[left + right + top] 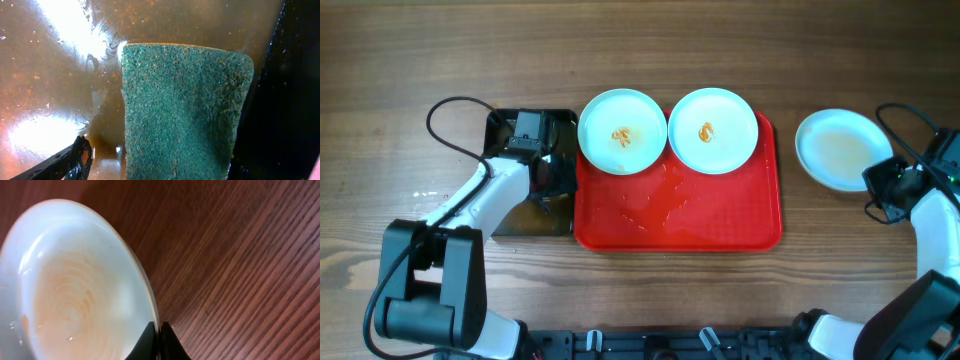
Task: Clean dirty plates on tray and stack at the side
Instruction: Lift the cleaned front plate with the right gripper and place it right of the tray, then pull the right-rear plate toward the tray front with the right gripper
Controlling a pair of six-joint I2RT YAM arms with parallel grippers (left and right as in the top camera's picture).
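Two plates with orange smears at centre sit on the far edge of the red tray. A third plate with a faint orange film is held above the table to the right of the tray. My right gripper is shut on its near-right rim; the right wrist view shows the fingers pinching the plate's edge. My left gripper is down in the black tray, open over a green sponge. One finger stands apart from the sponge; the other is out of view.
The black tray stands against the red tray's left side and holds brownish water. The red tray's surface is wet near its middle. A black cable loops behind the left arm.
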